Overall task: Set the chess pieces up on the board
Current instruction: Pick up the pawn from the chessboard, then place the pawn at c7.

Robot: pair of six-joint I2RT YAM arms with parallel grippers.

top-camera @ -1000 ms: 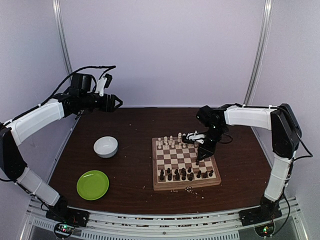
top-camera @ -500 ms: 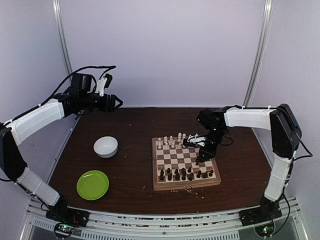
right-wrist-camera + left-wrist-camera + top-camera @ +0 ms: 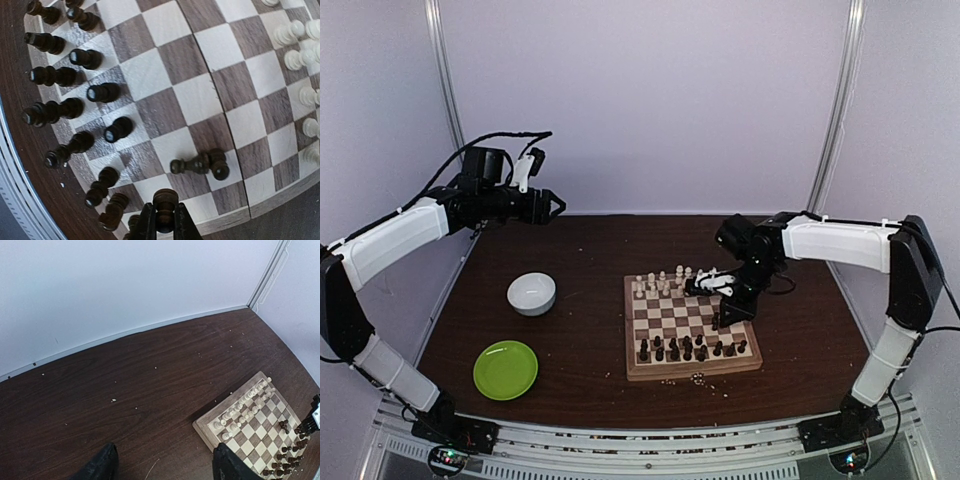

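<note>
Dark chess piece (image 3: 165,199) sits pinched inside right end effector (image 3: 165,224).

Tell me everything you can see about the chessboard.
The chessboard is square and wooden, with a light tan frame and dark brown and cream squares; a seam crosses its middle. It lies flat on the dark table, right of centre. Cream pieces line its far side, dark pieces its near side. Near its right side the right gripper clasps a dark chessman.

chess pieces (image 3: 685,348) on board (image 3: 630,335), bowl (image 3: 532,293) left, plate (image 3: 505,369) before bowl
</note>
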